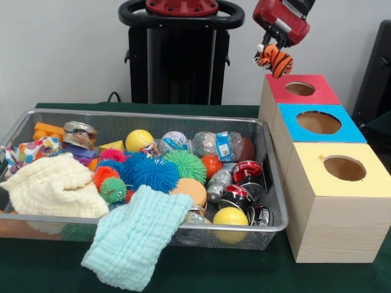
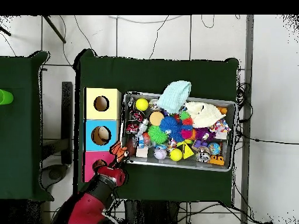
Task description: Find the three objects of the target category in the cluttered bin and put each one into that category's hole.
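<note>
A small orange-and-black striped tiger toy [image 1: 274, 60] hangs from my gripper [image 1: 267, 45], which is shut on it. It is in the air just above and behind the left rim of the red-topped box [image 1: 317, 96], short of that box's round hole [image 1: 300, 88]. In the overhead view the tiger toy [image 2: 119, 151] sits at the tip of my gripper [image 2: 116, 164], between the red box [image 2: 91, 163] and the wire bin [image 2: 230, 105]. The bin [image 1: 276, 183] holds mixed clutter.
Blue-topped box [image 1: 342, 129] and yellow-topped box [image 1: 317, 160] stand in a row in front of the red one. In the bin lie a cream cloth [image 1: 52, 186], spiky balls [image 1: 151, 173], yellow balls [image 1: 230, 217] and cans [image 1: 244, 172]. A mint cloth [image 1: 134, 235] drapes over the front rim.
</note>
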Robot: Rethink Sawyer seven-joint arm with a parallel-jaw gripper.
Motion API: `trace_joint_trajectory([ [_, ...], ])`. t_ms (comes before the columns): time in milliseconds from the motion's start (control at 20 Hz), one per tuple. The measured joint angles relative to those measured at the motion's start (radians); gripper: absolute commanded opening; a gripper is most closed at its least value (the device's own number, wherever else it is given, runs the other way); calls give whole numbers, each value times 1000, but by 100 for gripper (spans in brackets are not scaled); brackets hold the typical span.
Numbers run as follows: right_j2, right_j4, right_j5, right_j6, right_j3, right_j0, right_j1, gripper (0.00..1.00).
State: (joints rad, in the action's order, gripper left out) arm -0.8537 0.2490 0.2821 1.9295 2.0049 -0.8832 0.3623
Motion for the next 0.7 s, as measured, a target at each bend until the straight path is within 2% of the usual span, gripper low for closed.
trace_joint_trajectory([
  [50, 42, -70, 4, 0, 3, 26, 15, 0],
  [150, 101, -162, 9, 0, 9, 80, 44, 0],
  [250, 212, -319, 16, 0, 25, 225, 107, 0],
  [400, 286, -413, 17, 0, 34, 357, 154, 0],
  [550, 343, -466, 23, 0, 44, 476, 203, 0],
  [700, 364, -472, 27, 0, 48, 514, 230, 0],
])
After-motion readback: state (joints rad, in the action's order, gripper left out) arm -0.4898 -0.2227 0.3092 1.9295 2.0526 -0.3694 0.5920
